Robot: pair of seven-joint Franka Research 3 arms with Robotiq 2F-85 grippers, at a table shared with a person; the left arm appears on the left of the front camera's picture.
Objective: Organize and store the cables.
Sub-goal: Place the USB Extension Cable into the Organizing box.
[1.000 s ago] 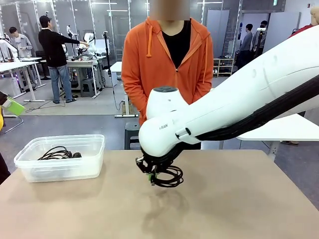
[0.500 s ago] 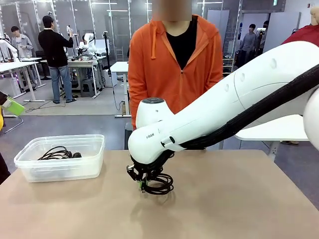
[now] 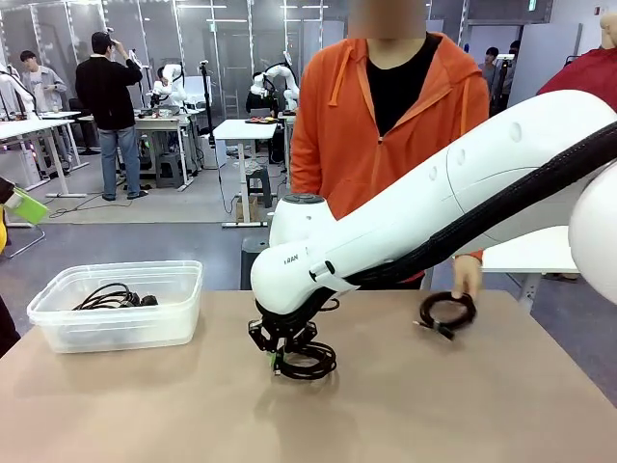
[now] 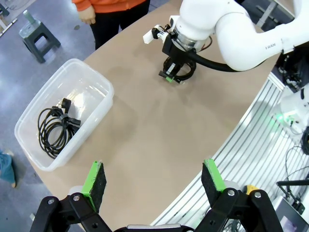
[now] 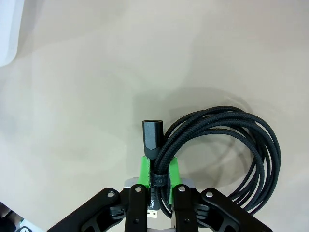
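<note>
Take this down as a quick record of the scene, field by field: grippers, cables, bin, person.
Right gripper: shut on braided cable, near the middle of the table
Left gripper: open, holding nothing, high above the table
Bin: clear plastic, stored cable coiled inside
Person's hand: holds another coil at the table's far edge

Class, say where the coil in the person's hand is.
Front view: the coil is at the far right of the table, in the person's hand, right of the right tool gripping another cable.
</note>
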